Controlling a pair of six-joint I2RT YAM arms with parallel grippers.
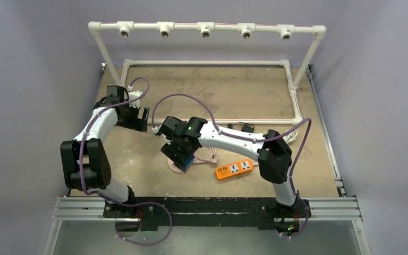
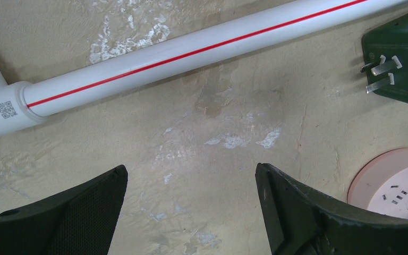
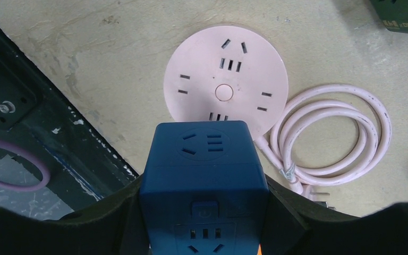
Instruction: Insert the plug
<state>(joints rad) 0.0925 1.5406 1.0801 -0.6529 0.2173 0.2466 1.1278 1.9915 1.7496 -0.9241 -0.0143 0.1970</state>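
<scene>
Gripping a blue cube adapter (image 3: pixel 204 175) by two opposite sides, the right fingers (image 3: pixel 292 212) stand partly apart around it. The right wrist view shows the cube over the edge of a round pink socket hub (image 3: pixel 226 79) lying on the tabletop (image 3: pixel 111 53), with the hub's pink cord (image 3: pixel 345 133) coiled beside it. The cube's underside is hidden, and I cannot tell whether it touches the hub. Only the top view shows an orange power strip (image 1: pixel 235 169) just right of the hub. The left wrist view shows the left fingers (image 2: pixel 85 212) spread wide with nothing between them, over bare tabletop near a white pipe (image 2: pixel 191 53) with a red stripe. That view alone shows the metal prongs (image 2: pixel 380 71) of a dark green cube adapter (image 2: pixel 404 53) lying near the hub.
</scene>
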